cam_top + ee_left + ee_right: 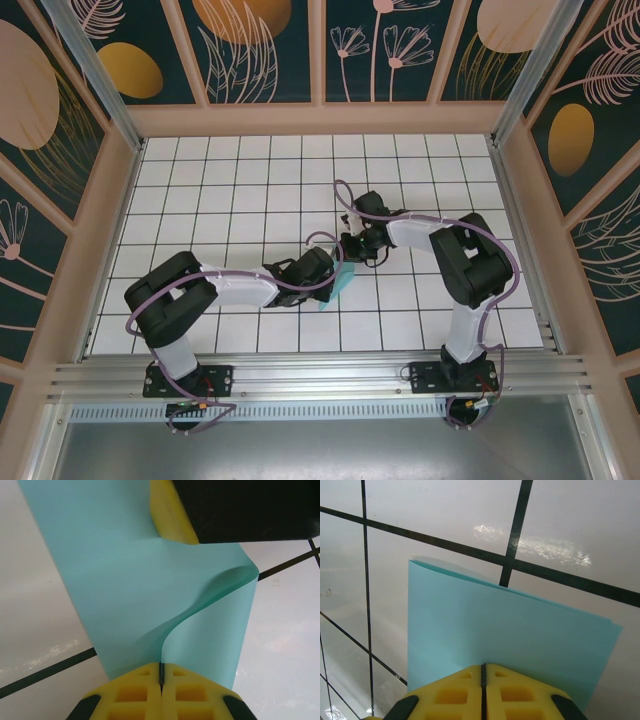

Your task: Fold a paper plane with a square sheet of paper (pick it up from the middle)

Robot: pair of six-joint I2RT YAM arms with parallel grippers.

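Top external: left gripper (318, 272) and right gripper (352, 248) meet over the square sheet of paper (335, 288), just 6 o'clock of the table (200, 180) centre.
Left wrist: jaws pinched tight on the sheet's edge; sheet bows, right gripper's pad (167, 515) at 12 o'clock.
Right wrist: jaws press on the doubled sheet.
Looks like first fold only. No nose, no wings yet.

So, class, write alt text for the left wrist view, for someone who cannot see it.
A bowed light turquoise sheet of paper is pinched at its near edge by the left arm's shut yellow jaws. The right arm's yellow pad meets its far end, over a white gridded table.
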